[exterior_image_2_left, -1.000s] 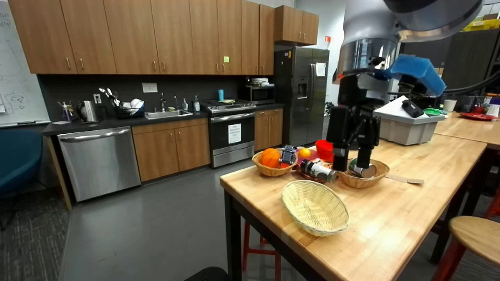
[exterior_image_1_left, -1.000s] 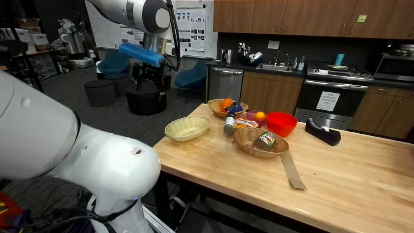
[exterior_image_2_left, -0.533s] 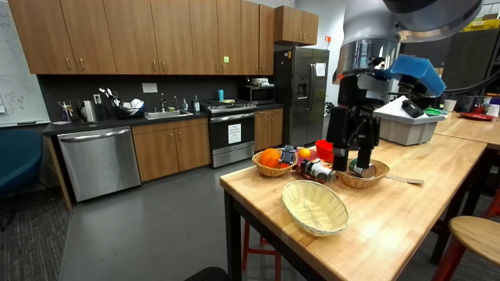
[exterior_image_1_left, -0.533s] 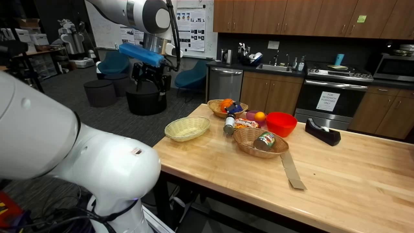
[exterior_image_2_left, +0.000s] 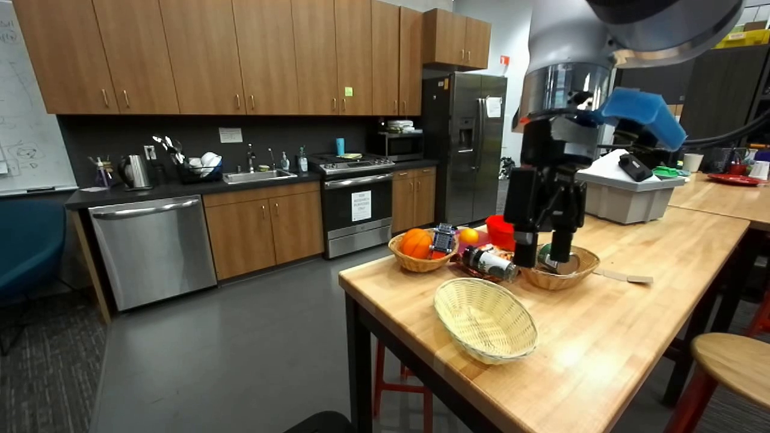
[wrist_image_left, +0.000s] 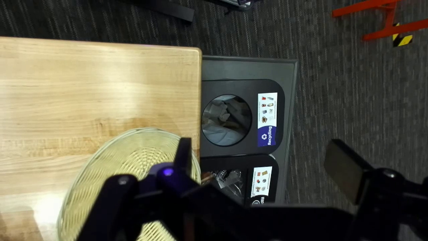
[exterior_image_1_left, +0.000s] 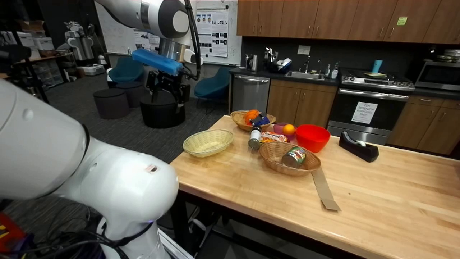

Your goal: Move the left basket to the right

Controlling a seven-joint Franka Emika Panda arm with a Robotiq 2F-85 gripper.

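Only my wrist view shows the recycling label point(wrist_image_left: 267, 119); there my empty gripper point(wrist_image_left: 262, 164), fingers spread wide, hides part of the pale basket point(wrist_image_left: 120, 155) (whole in both exterior views) on the table point(wrist_image_left: 100, 83).

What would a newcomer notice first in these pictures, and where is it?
Probably the large white robot arm filling the left of an exterior view, its black pincer open in the air. Next, perhaps, the bright red bowl on the wooden table, behind the nearer brown basket in that view. Then the pale yellow-green basket, near the table's end.
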